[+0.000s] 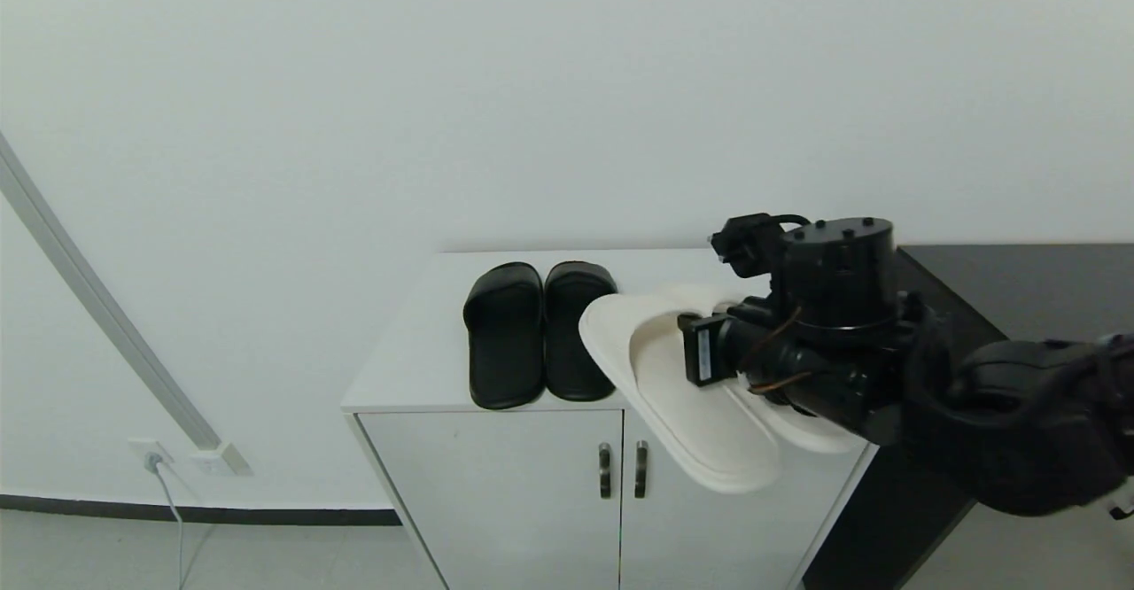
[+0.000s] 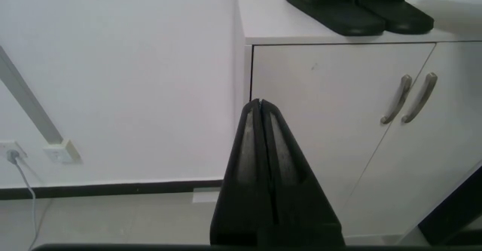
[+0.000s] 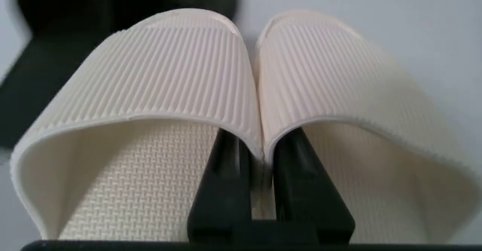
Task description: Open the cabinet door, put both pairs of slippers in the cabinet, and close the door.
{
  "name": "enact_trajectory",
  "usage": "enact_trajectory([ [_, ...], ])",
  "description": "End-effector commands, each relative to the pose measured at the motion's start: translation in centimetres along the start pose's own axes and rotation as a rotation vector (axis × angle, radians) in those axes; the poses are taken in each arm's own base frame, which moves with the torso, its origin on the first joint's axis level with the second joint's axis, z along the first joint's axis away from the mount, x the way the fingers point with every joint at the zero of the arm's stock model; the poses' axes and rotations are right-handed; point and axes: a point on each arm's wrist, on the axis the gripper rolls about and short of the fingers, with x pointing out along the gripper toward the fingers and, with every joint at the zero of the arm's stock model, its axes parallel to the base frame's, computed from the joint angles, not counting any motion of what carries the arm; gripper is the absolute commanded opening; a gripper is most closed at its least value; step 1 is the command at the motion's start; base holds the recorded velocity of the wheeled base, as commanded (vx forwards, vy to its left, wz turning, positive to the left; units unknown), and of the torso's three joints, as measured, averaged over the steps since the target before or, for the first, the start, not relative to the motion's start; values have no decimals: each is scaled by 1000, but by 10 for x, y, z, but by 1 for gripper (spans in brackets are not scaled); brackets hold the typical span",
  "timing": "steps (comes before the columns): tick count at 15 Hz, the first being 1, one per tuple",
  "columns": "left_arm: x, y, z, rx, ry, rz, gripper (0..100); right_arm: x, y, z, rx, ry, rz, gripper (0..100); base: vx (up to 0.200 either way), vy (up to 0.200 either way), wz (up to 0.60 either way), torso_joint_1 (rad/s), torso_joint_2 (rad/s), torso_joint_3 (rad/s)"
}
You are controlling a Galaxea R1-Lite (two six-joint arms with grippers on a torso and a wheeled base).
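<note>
head view: gripper [image 1: 698,348] pinches white slippers [image 1: 704,438]

The right gripper [image 3: 263,187] has its fingertips under the straps of the white slippers [image 3: 173,78], out of sight. The slippers' heels run off the frame in the right wrist view. Behind them the black slippers [image 3: 45,55] are partly covered. In the head view the arm [image 1: 842,280] hides much of the white slipper at 3 o'clock of its mate. The cabinet [image 1: 496,501] is cut off low down. A wall socket [image 1: 149,455], at 9 o'clock of it, has a plug in it.
</note>
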Motion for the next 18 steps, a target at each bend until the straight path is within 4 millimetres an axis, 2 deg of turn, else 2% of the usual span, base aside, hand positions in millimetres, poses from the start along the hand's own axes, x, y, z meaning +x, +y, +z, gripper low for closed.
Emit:
enact_trajectory([
  [1, 0, 0, 0, 1, 0, 0, 0, -58, -2, 2, -35, -22, 154, 0, 0, 0, 0, 0, 0, 0],
  [3, 0, 0, 0, -1, 0, 0, 0, -81, -3, -6, -74, -15, 231, 0, 0, 0, 0, 0, 0, 0],
  [6, 0, 0, 0, -1, 0, 0, 0, -93, -7, -15, -90, 3, 240, 0, 0, 0, 0, 0, 0, 0],
  [14, 0, 0, 0, -1, 0, 0, 0, -92, -8, -22, -92, 26, 257, 0, 0, 0, 0, 0, 0, 0],
  [18, 0, 0, 0, -1, 0, 0, 0, -91, -7, -23, -93, 30, 257, 0, -200, 0, 0, 8, 2, -2],
])
